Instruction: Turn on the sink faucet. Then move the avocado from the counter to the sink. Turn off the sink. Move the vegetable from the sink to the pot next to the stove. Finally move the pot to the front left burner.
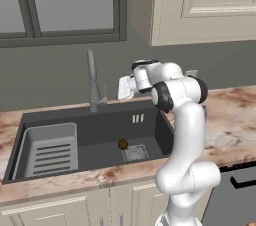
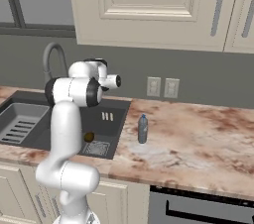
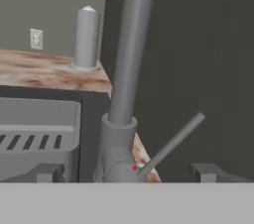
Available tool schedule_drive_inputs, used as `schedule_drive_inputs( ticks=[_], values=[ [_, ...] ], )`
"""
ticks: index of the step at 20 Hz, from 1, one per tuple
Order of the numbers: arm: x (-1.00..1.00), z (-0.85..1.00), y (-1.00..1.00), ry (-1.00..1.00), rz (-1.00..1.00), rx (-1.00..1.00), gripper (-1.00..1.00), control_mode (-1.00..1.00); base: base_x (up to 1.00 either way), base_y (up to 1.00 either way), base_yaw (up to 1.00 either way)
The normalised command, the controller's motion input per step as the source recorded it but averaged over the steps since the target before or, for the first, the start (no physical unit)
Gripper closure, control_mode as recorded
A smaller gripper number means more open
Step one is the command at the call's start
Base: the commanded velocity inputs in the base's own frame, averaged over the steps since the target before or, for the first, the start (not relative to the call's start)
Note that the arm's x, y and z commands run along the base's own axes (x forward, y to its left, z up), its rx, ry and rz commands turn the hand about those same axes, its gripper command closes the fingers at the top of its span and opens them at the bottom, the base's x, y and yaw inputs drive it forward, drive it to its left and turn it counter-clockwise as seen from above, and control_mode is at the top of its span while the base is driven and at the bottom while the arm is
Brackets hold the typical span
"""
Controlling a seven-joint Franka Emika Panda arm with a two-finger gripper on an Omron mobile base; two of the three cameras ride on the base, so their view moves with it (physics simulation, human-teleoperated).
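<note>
The sink faucet point(image 1: 92, 82) rises behind the dark sink point(image 1: 95, 125); its thin lever handle point(image 1: 105, 91) sticks out to the right. My gripper point(image 1: 120, 88) hovers open just right of that lever, level with it and holding nothing. In the hand view the faucet column point(image 3: 128, 69) stands dead ahead and the lever point(image 3: 173, 141) slants up to the right between my spread fingertips point(image 3: 47, 172). The avocado point(image 1: 122, 144) lies on the basin floor beside the square drain point(image 1: 135, 152), also seen as the avocado point(image 2: 89, 137). The pot is out of view.
A slotted grey tray point(image 1: 50, 152) fills the sink's left end. A small bottle point(image 2: 143, 129) stands on the marbled counter point(image 2: 198, 139) right of the sink. The dishwasher front point(image 2: 198, 208) shows at the lower right. A grey cylinder point(image 3: 87, 37) stands on the far counter.
</note>
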Motion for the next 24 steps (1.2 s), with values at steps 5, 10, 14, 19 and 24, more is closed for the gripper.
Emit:
schedule_drive_inputs(
  ticks=[5, 10, 14, 19, 24],
  values=[
    [-0.48, 0.20, -0.36, 0.00, -0.08, 0.02, -1.00, -1.00, 0.00, 0.00, 0.00],
    [-0.40, 0.53, -0.22, 0.00, -0.09, 0.00, -1.00, -1.00, 0.00, 0.00, 0.00],
    [-0.38, 0.59, -0.16, 0.01, -0.10, 0.00, -1.00, -1.00, 0.00, 0.00, 0.00],
    [-0.51, 0.37, -0.09, 0.08, -0.09, 0.00, -1.00, -1.00, 0.00, 0.00, 0.00],
    [-0.65, 0.02, -0.01, 0.16, -0.08, 0.00, -1.00, -1.00, 0.00, 0.00, 0.00]
  ],
)
